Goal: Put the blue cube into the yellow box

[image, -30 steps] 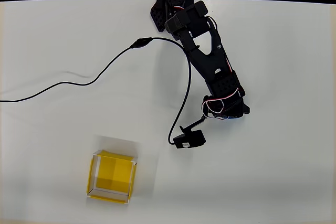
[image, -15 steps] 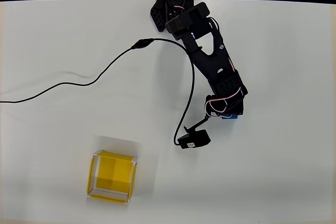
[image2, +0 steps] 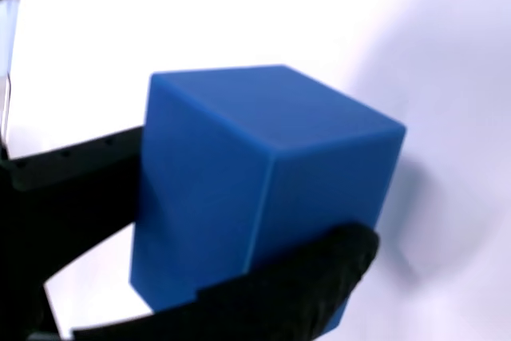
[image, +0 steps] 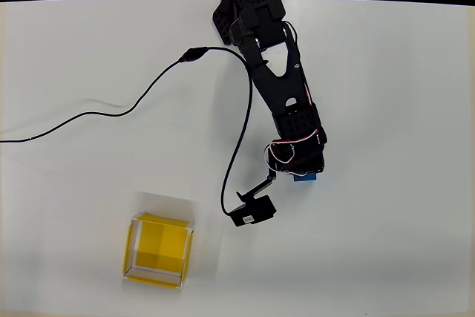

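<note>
Where the wrist view looks closest, the blue cube [image2: 263, 197] takes up most of the picture, with one black finger [image2: 295, 293] pressed along its lower edge and the other [image2: 72, 165] lying against its left face, so the fingers are clamped on the cube. Behind it lies the white surface [image2: 239, 5], with a soft shadow to the right of the cube.

In the overhead view, the gripper [image: 300, 172] sits at the end of the black arm [image: 278, 87], which reaches down the picture from its base at the top edge of the surface [image: 401, 243]. A sliver of the blue cube [image: 306, 179] peeks out just under the wrist, right of centre. A small black camera unit [image: 252, 211] juts out below and left of the wrist, and a black cable [image: 111, 114] trails from the arm across to the left edge. The yellow box [image: 158, 250] stands open-topped at the lower left, well apart from the cube.
</note>
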### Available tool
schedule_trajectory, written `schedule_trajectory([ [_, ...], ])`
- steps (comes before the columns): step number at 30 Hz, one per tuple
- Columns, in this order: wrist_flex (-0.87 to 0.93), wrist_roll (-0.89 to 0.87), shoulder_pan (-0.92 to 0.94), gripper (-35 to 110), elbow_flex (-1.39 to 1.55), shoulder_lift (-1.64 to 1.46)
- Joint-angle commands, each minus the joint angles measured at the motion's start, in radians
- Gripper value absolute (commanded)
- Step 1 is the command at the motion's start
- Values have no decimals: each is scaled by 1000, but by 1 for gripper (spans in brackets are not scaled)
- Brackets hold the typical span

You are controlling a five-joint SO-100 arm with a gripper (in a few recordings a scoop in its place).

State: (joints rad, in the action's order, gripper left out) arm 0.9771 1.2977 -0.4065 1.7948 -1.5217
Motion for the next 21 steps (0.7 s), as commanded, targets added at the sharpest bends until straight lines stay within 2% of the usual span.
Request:
schedule_trajectory([
  [1, -32, 106, 140, 13, -37, -235],
  [6, -156, 245, 337, 14, -63, -302],
  [12, -235, 345, 528, 13, -249, -176],
  [21, -380, 417, 653, 13, -563, 74],
])
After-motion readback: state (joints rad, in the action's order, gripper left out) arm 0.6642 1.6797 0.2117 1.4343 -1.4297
